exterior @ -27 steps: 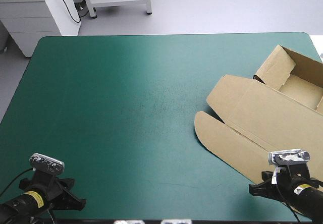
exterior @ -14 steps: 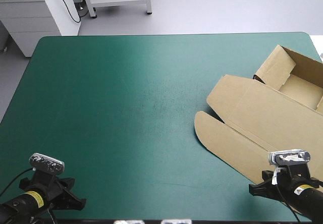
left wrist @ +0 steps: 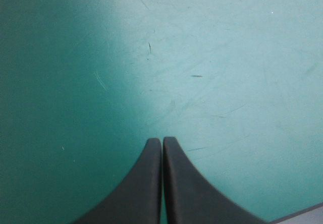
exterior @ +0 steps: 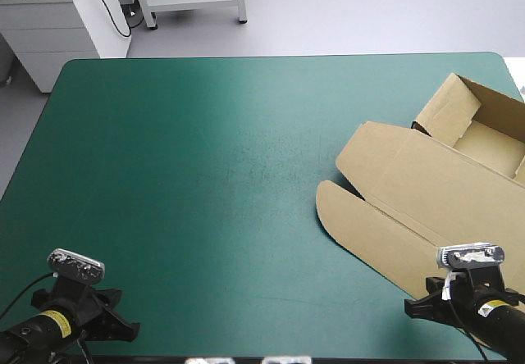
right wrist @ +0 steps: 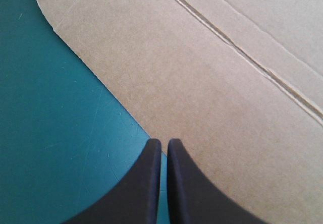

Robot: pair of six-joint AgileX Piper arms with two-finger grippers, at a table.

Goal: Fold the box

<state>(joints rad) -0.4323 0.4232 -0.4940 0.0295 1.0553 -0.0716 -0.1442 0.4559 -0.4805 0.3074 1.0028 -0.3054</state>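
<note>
Black jaws closed to a point, tips at the edge of the flat brown box [right wrist: 212, 82], teal-green cover [right wrist: 50, 133] alongside

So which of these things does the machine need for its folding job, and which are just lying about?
For the job: brown box; left pincer, shut; right pincer, shut, above the box's edge.
Just there: teal-green cover, under everything.
</note>
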